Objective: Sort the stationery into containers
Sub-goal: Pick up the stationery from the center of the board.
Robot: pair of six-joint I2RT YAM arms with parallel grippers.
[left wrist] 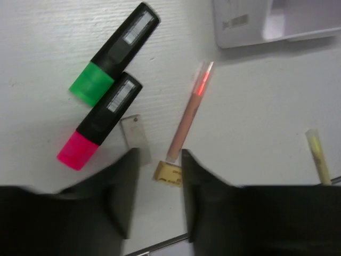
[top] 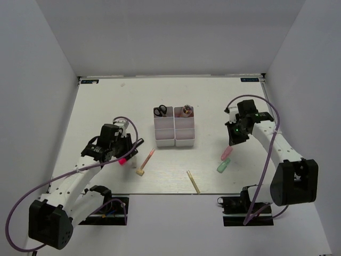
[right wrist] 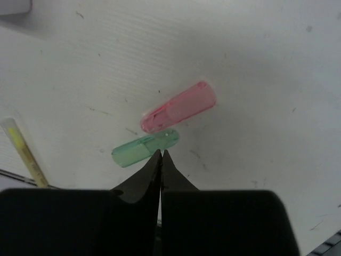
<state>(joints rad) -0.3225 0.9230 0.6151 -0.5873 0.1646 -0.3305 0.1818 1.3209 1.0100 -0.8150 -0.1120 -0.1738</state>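
White worktop, mid-sort: black-handled scissors (top: pixel 160 111) in white plastic bin cluster (top: pixel 164 142), centre. Left gripper (left wrist: pixel 157 156) half-spread, empty, over small tan block (left wrist: pixel 168 176): descend, close. Right gripper (right wrist: pixel 161 154) pinched shut, empty, beside stubby mint-green marker (right wrist: pixel 145 149), right side: reopen first.

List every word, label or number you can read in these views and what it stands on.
Nothing reads clearly enough to quote.
Pale label on the green highlighter: blurred.
Pale label on the pink highlighter: blurred.
Dark print on the tan piece: blurred.
Raised marks on the white bin: unreadable.
Two blue stickers at the far corners of the table: too small.
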